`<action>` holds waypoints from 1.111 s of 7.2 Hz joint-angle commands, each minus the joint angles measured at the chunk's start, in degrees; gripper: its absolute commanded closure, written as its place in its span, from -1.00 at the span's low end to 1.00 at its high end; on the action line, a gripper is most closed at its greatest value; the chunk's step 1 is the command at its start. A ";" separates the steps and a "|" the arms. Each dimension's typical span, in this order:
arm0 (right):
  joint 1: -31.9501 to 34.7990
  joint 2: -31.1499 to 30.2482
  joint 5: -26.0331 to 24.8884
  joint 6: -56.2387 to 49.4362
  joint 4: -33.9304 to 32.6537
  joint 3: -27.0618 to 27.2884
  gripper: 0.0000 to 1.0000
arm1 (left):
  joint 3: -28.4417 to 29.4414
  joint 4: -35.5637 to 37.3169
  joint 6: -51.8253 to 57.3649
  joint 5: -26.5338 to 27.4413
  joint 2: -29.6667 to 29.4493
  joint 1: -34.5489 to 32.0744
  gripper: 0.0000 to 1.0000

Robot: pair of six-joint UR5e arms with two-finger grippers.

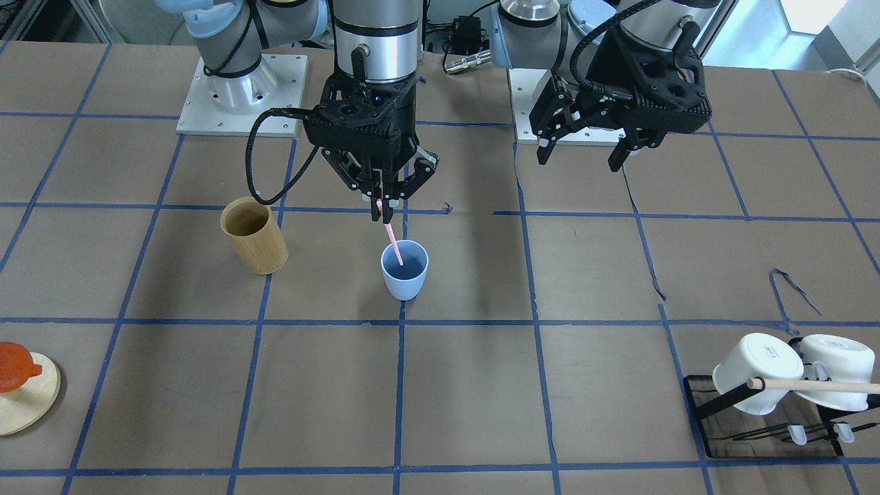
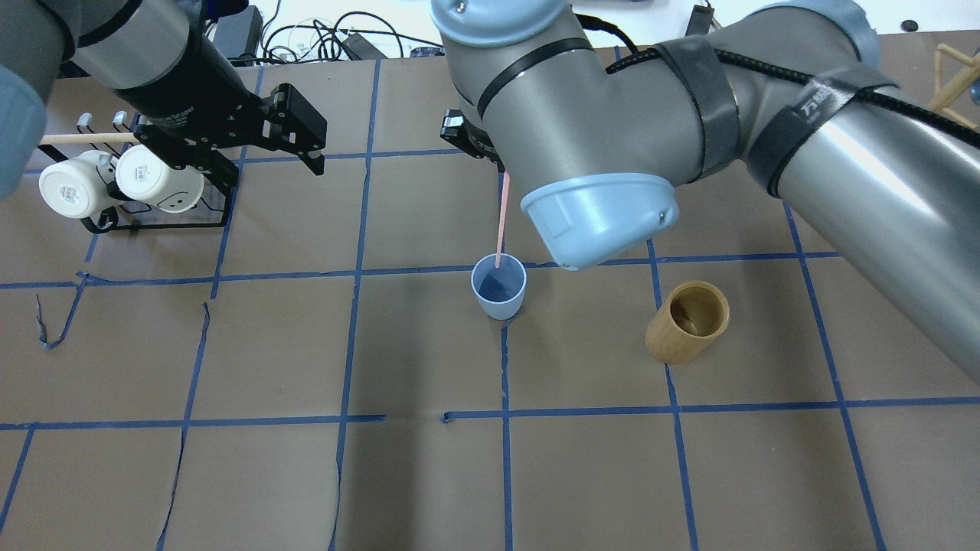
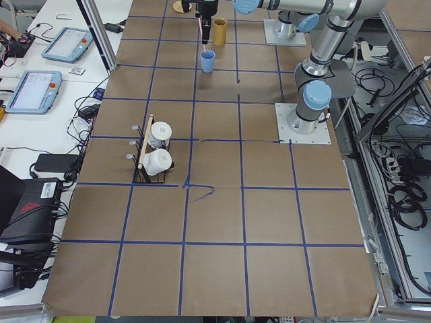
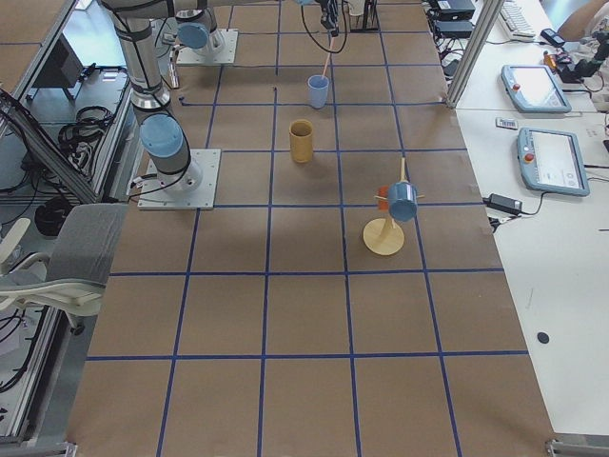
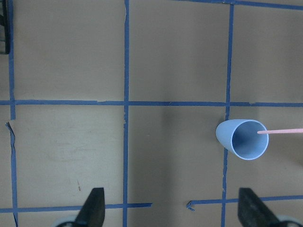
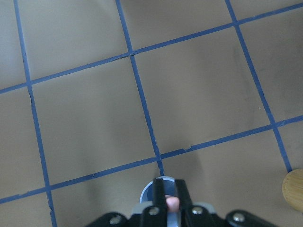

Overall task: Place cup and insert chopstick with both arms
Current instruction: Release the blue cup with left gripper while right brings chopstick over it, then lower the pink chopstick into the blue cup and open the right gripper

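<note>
The light blue cup (image 1: 404, 269) stands upright on the table's middle; it also shows in the overhead view (image 2: 499, 287) and the left wrist view (image 5: 242, 139). My right gripper (image 1: 382, 208) hangs directly above it, shut on the top of one pale pink chopstick (image 1: 393, 242). The chopstick (image 2: 502, 218) slants down, with its lower tip inside the cup's mouth. In the right wrist view the fingers (image 6: 160, 196) pinch the pink end over the cup. My left gripper (image 1: 579, 159) is open and empty, raised off to the side of the cup.
A tan wooden cylinder (image 1: 254, 236) stands close to the cup on the right arm's side. A black rack (image 1: 708, 405) with two white mugs and a beige rod (image 1: 818, 386) sits on the left arm's side. A wooden disc (image 1: 27, 405) with an orange piece lies on the right arm's side.
</note>
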 commanded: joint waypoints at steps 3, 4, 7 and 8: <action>0.57 -0.17 -0.25 2.59 -0.53 2.10 0.78 | -0.07 -0.41 1.79 5.58 1.37 0.91 -1.00; 0.65 -0.43 -0.33 2.86 -0.62 2.81 0.69 | -0.16 -0.41 2.05 4.88 1.29 1.18 -1.00; 0.57 -0.43 -0.34 2.95 -0.28 3.08 -1.00 | -0.16 -0.06 2.14 4.87 1.02 1.26 -1.00; 0.48 -0.43 -0.07 2.86 0.16 2.73 -1.00 | -0.25 -0.06 2.14 4.70 1.02 1.70 -1.00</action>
